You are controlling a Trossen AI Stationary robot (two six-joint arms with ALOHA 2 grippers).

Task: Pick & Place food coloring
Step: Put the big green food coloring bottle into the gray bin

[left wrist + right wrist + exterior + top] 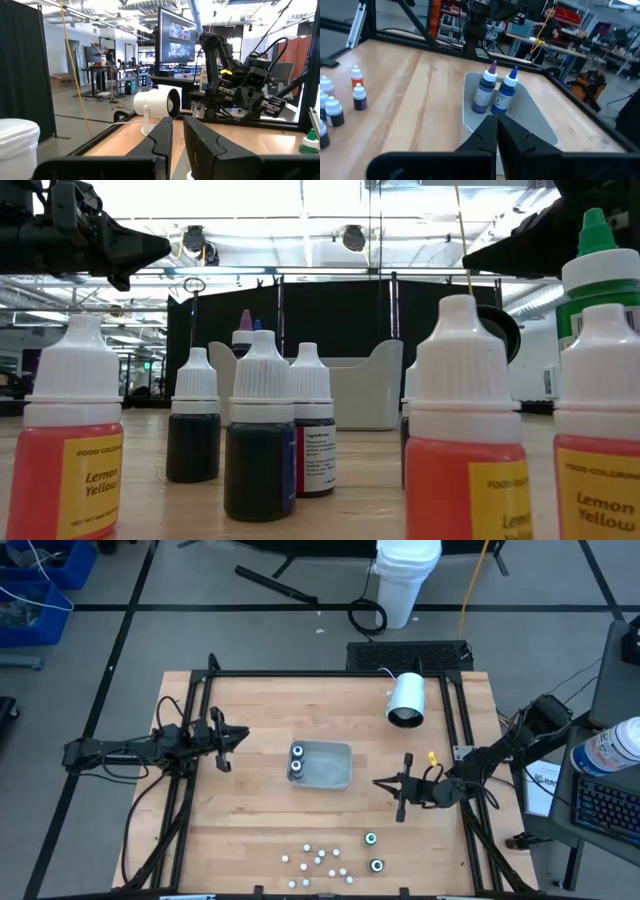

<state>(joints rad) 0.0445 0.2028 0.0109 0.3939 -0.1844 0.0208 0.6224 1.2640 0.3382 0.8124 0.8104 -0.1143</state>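
We see two food coloring bottles [296, 762] standing in the grey tray [335, 768] at the bench's [250, 820] middle; the other bottles [322, 863] cluster by the near edge. Both the left claw [236, 740] and right claw [383, 782] hover nearly closed, holding nothing.

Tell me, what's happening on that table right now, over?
Left gripper and right gripper both empty, flanking the tray. Two bottles stand in it; the rest cluster at the table's near edge. Nothing blocking.
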